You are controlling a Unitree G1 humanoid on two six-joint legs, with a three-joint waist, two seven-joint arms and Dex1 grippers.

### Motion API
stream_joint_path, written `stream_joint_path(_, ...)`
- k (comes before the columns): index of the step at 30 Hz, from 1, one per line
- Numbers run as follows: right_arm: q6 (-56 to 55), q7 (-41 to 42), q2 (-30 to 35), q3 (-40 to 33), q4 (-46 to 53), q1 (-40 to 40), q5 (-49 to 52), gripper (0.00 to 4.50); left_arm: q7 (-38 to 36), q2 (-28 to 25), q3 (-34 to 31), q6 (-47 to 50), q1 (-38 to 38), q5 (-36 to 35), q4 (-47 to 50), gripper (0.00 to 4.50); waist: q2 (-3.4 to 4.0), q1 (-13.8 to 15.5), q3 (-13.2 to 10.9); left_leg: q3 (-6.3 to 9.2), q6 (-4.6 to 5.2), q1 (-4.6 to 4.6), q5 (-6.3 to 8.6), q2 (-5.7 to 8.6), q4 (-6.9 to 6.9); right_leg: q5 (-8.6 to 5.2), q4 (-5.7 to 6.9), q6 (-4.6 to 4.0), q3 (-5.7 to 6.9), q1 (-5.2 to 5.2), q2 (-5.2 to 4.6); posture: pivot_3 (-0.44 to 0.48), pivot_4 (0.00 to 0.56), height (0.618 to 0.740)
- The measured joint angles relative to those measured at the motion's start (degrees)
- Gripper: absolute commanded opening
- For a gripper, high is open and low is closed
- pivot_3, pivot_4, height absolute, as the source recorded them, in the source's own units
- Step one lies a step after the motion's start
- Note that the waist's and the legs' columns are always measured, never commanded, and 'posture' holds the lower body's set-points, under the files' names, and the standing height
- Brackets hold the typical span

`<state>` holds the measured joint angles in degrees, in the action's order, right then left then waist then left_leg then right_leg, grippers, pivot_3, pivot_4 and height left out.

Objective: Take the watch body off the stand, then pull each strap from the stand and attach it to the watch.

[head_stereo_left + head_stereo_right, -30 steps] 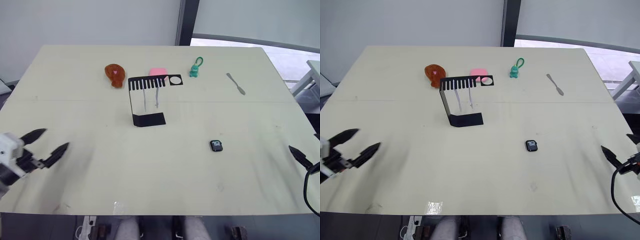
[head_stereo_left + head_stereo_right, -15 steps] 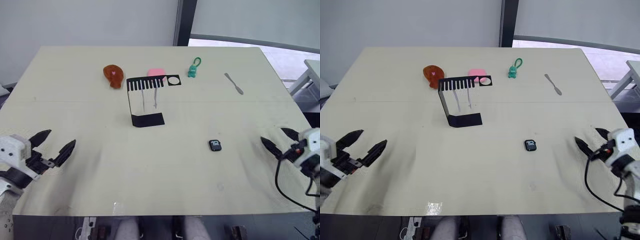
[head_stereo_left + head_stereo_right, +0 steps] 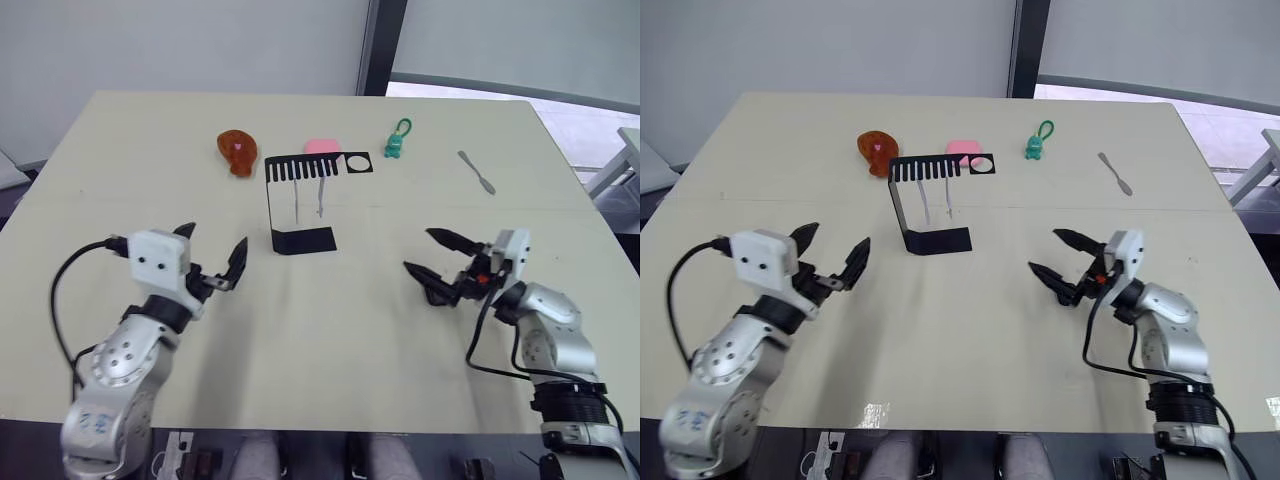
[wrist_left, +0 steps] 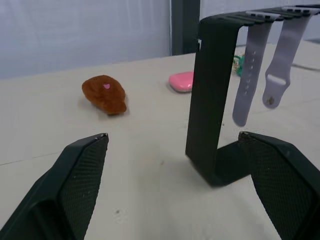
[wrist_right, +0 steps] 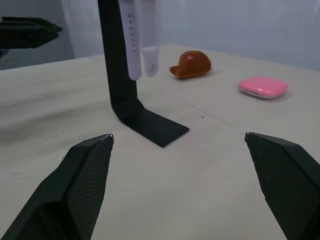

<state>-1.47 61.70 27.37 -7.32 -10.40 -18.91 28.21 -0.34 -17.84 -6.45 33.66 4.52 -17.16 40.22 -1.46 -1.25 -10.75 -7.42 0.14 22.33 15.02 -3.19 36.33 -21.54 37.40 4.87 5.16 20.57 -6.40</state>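
Your left gripper (image 3: 211,254) and right gripper (image 3: 432,267) both sit spread wide over the table (image 3: 330,340), holding nothing. The stand (image 3: 302,200) is above centre between them, both straps (image 4: 261,70) hanging from its comb top.

- We saw the black stand (image 5: 125,85) upright on the table (image 5: 210,170).
- Two pale straps (image 5: 140,37) hung from it.
- Beyond lay a brown toy (image 5: 191,64) and a pink case (image 5: 263,86).
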Motion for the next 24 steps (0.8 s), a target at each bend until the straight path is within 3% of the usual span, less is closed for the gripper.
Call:
stream_joint_path(6,0.04,0.03,-0.32,0.31,0.20,0.07,-0.07,4.46,1.94,4.23,5.97,-3.25,3.79,6.29,-7.80,4.50,0.00,-0.20,0.00,-0.03,-0.01,-0.01,0.00,-0.03,0.02,0.00,0.00,0.00,0.01,0.02,0.03,0.000,0.150,0.740)
stream_joint_path(14,-3.60,2.34,-1.15,2.18,0.01,-0.43,-1.25,4.46,5.18,10.56,7.75,-8.21,11.39,12.47,-18.62,4.50,0.00,-0.04,0.00,-0.06,0.05,0.02,0.04,-0.02,0.09,0.00,0.01,0.01,0.02,0.01,0.02,0.000,0.150,0.740)
stream_joint_path(24,-5.18,2.51,-1.16,2.51,0.07,-0.20,-2.37,4.46,7.58,13.96,6.92,-8.81,14.31,15.69,-22.12,4.50,-0.01,-0.06,0.00,-0.04,0.04,0.04,0.04,-0.03,0.17,0.01,0.00,0.01,0.06,0.01,0.01,0.000,0.150,0.740)
